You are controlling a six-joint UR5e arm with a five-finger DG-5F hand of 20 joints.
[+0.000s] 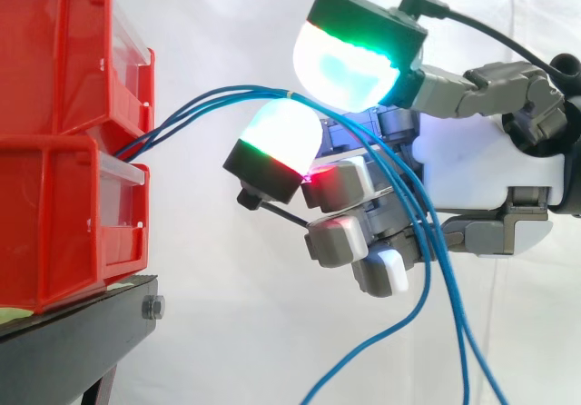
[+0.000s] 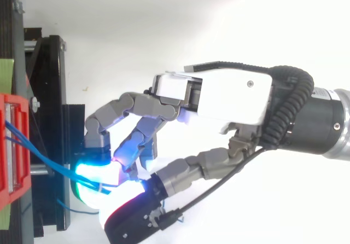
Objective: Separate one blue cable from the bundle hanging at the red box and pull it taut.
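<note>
Reaching in from the right edge of the side view, the grey-and-white robot hand point(image 1: 472, 160) has its fingers curled. Two glowing fingertips point(image 1: 349, 60) close towards each other just right of the frame's centre. The larger pad sits above, white with a green rim, and the smaller one sits below it, white with a red edge.

The bundle of thin blue cables point(image 1: 259, 89) passes between these two pads and looks pinched there. The strands crowd together at that spot, so it is hard to say whether one or several are caught. Left of the pinch, the cables slope down to the gap between the two stacked red plastic bins point(image 1: 64, 60) at the left edge, fanning slightly apart. Right of the pinch, they drape over the curled lower fingers and hang loosely to the bottom right of the frame.

The bins rest on a black metal stand point(image 1: 82, 319) in the lower left corner.

From above, the hand point(image 2: 229, 93) fills the centre. The cables point(image 2: 41, 154) run from the red bins at the left edge to the glowing pads at lower left.
</note>
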